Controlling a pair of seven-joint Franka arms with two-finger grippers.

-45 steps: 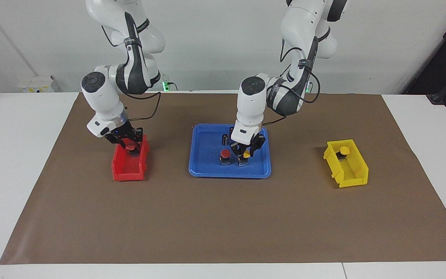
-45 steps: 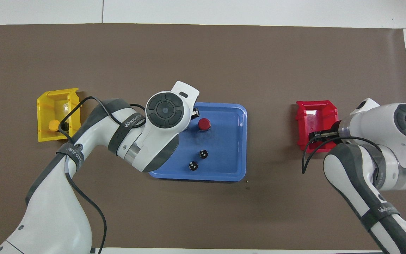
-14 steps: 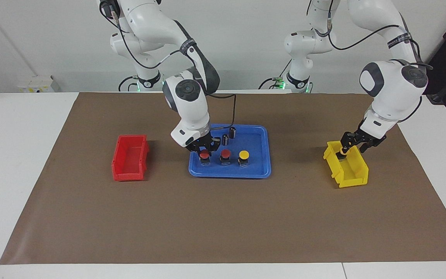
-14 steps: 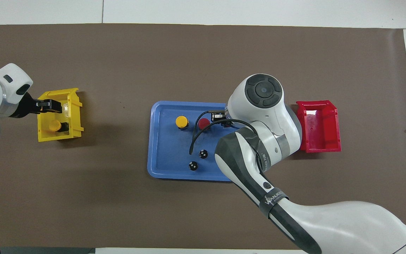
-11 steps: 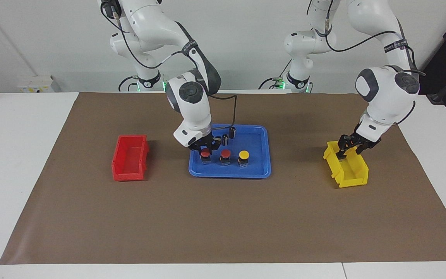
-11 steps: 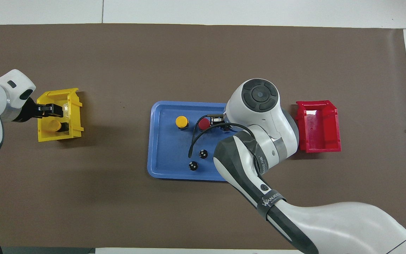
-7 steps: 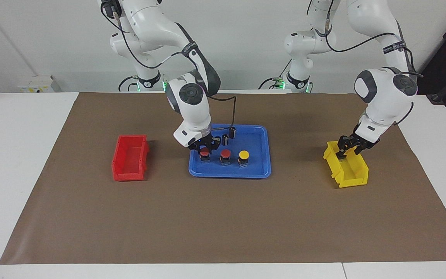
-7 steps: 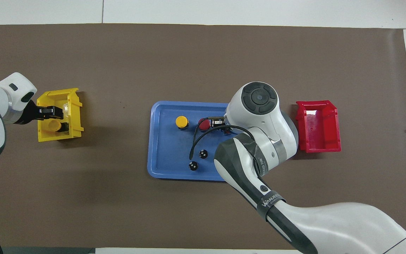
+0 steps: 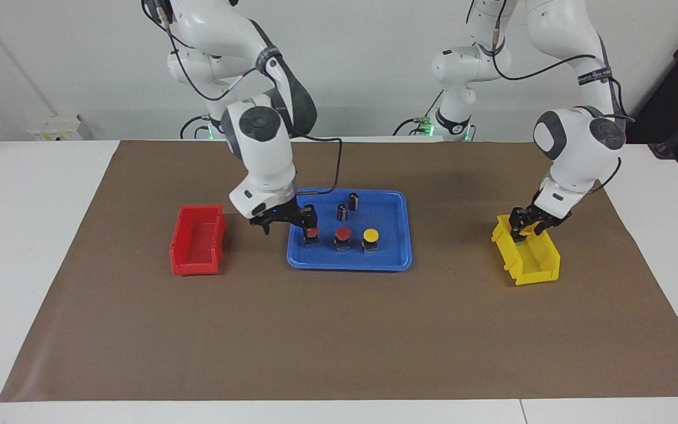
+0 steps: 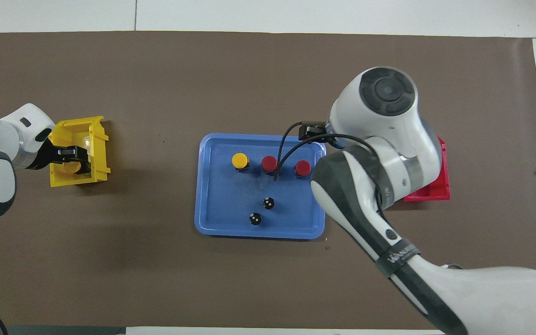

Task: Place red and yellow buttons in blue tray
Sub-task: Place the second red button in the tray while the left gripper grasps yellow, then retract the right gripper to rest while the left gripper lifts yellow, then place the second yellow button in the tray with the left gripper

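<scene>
The blue tray (image 9: 387,254) lies mid-table and also shows in the overhead view (image 10: 221,204). In it stand two red buttons (image 9: 312,234) (image 9: 342,234) and one yellow button (image 9: 371,235), in a row; from above they are the red caps (image 10: 302,167) (image 10: 269,163) and the yellow cap (image 10: 240,161). My right gripper (image 9: 288,224) is open and empty, high over the tray's rim beside the outer red button. My left gripper (image 9: 524,227) is lowered into the yellow bin (image 9: 530,259), where it covers the second yellow button.
Two capless dark cylinders (image 9: 342,212) (image 9: 353,200) stand in the tray, nearer to the robots than the buttons. The red bin (image 9: 198,238) sits empty toward the right arm's end. A brown mat (image 9: 339,335) covers the table.
My right gripper has let go of the red button in the tray and drawn aside toward the red bin. My left gripper has sunk lower into the yellow bin, over the yellow button.
</scene>
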